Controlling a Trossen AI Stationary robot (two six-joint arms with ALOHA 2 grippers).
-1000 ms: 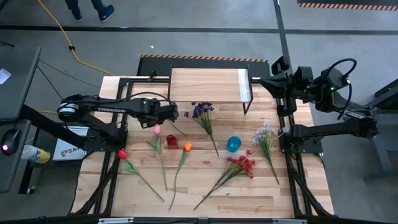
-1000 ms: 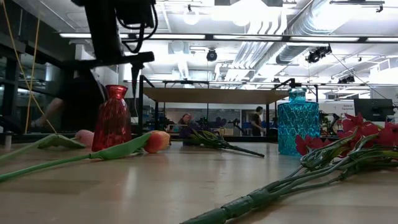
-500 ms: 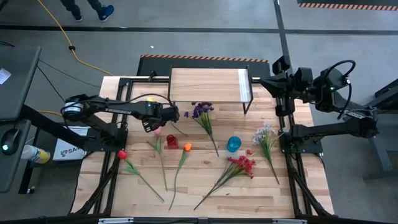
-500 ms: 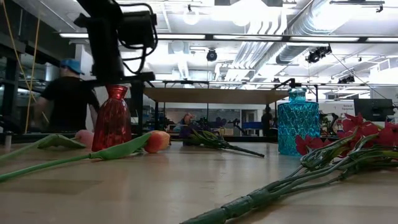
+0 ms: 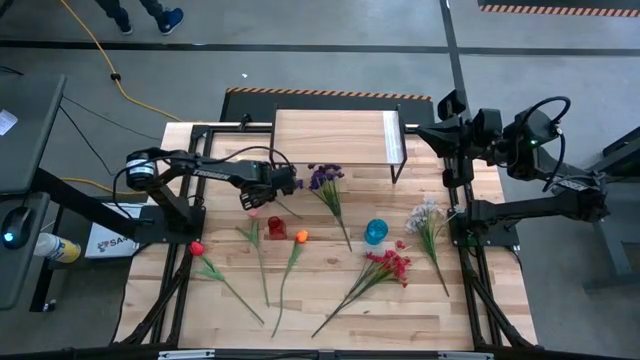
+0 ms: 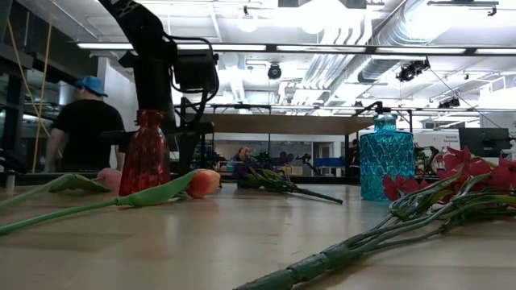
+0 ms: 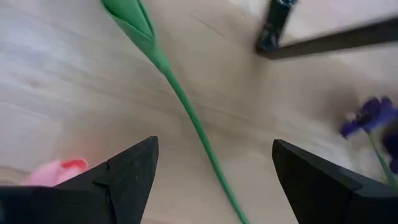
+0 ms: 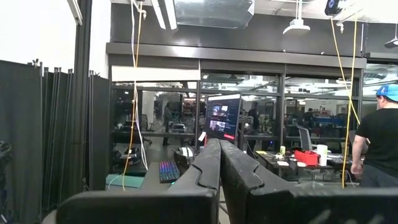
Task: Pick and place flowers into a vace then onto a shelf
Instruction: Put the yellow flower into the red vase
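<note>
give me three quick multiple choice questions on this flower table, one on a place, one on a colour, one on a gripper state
1. Where is the left gripper?
A. over the shelf
B. above the pink tulip's head, near the red vase
C. beside the blue vase

2. What colour is the spray lying nearest the shelf?
A. purple
B. yellow
C. white

3. How are the right gripper's fingers?
A. wide open
B. shut on a stem
C. shut, holding nothing

Key: 1 B, the high view shows it over the pink tulip by the red vase. 2 A, its blossoms are purple. 3 C, the right wrist view shows the fingers pressed together, empty.
</note>
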